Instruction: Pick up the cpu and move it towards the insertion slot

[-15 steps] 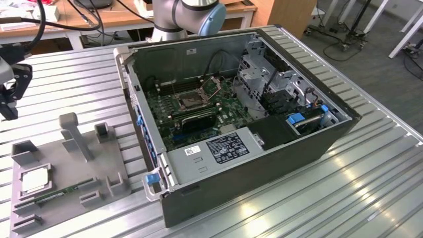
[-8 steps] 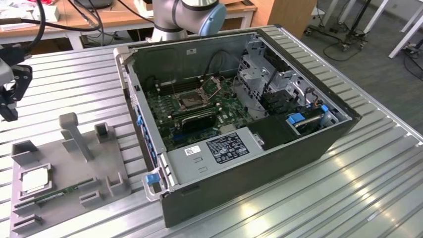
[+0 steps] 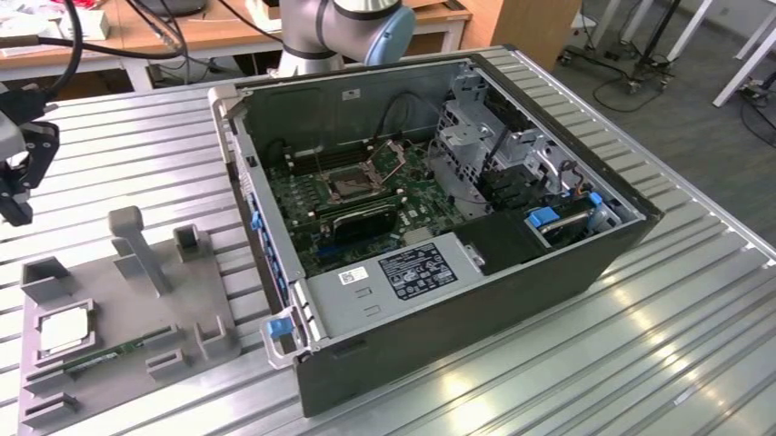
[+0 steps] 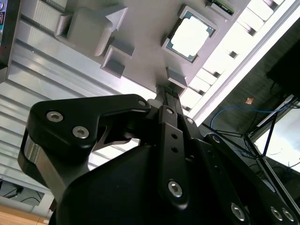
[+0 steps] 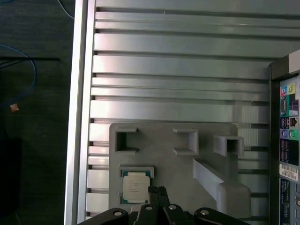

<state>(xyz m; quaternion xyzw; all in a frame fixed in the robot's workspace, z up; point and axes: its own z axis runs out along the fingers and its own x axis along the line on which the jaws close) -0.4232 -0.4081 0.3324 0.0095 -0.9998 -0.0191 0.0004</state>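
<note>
Status: pick not yet made.

- The cpu [image 3: 64,331], a flat square chip with a silvery-white top and tan-green rim, lies seated in its square pocket on the grey plastic fixture plate [image 3: 182,291]. It sits at about 8 o'clock in the exterior view.
- The black linkage gripper [image 3: 14,213] hangs in the air over the plate, at roughly 12 o'clock from the chip and clear of it.
- In the first wrist view the fingertips [image 5: 153,190] sit together with nothing between them, just beside the chip's outline [image 5: 136,187].
- The insertion slot [image 3: 352,188], a dark square socket with a silvery frame, lies inside the open black computer case [image 3: 485,300], at about 2 o'clock from the chip and well apart.

Left, by my judgement: grasp, lift and the whole transfer.
</note>
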